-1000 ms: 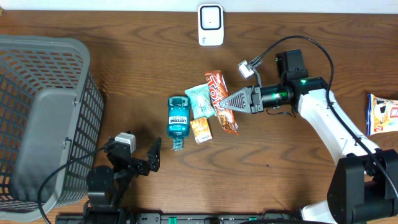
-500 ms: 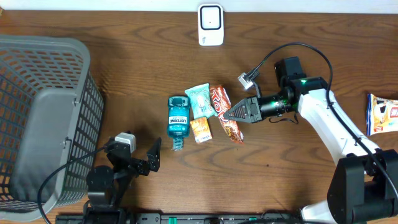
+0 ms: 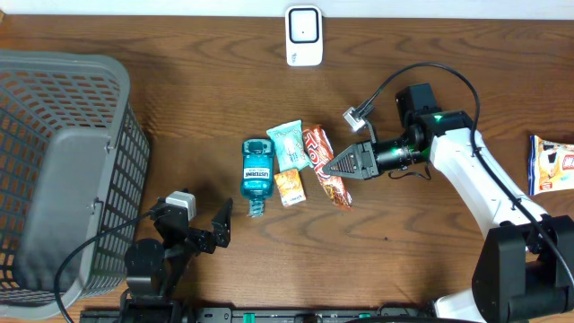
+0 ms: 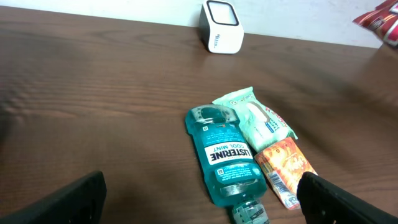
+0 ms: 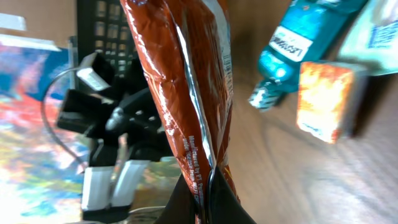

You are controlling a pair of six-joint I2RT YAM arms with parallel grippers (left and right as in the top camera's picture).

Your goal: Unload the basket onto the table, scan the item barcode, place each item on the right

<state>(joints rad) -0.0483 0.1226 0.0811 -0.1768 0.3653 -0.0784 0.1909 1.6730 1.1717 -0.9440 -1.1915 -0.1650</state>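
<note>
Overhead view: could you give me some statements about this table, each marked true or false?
1. The right gripper is shut on the red snack packet. True.
2. The left gripper holds the mouthwash bottle. False: the left gripper is open and empty; the mouthwash bottle lies on the table.
3. A white scanner stands at the table's far edge. True.
4. The orange box sits in the basket. False: the orange box lies on the table beside the bottle, outside the grey basket.

Light fell soft and even from overhead, leaving a pale sheen on the dark wooden table [image 3: 179, 117] and only short, faint shadows. In the right wrist view the glossy wrapper [image 5: 186, 93] glinted along its seam, and the background looked blurred, perhaps from closeness.
</note>
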